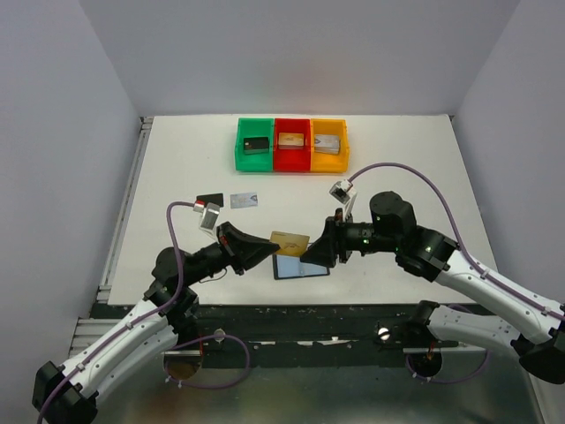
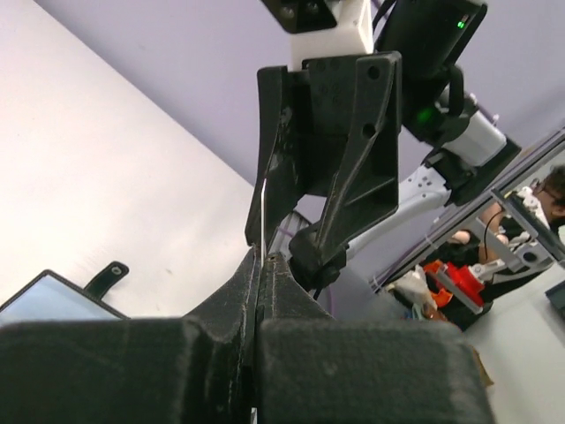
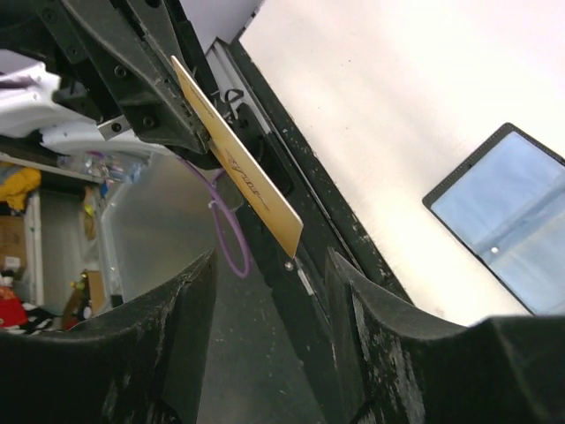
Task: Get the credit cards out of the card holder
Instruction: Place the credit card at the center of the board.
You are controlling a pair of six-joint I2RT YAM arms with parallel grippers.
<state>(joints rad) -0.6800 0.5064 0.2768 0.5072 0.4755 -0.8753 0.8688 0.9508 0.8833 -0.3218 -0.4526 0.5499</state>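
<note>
My left gripper (image 1: pixel 267 248) is shut on a tan-gold credit card (image 1: pixel 290 240) and holds it above the table. In the left wrist view the card (image 2: pixel 263 216) shows edge-on between the closed fingers. My right gripper (image 1: pixel 312 253) is open and faces the card's free end; in the right wrist view the card (image 3: pixel 238 163) hangs just beyond its spread fingers (image 3: pixel 177 327), not touching them. The card holder (image 1: pixel 301 266) lies open on the table under both grippers, blue-grey face up, also seen in the right wrist view (image 3: pixel 503 216). A black card (image 1: pixel 209 199) and a silver-grey card (image 1: pixel 244 200) lie on the table.
Green (image 1: pixel 254 157), red (image 1: pixel 292 159) and yellow (image 1: pixel 327 159) bins stand at the back, each with at least one card inside. The table's near edge and metal rail (image 1: pixel 265 311) run just in front of the card holder.
</note>
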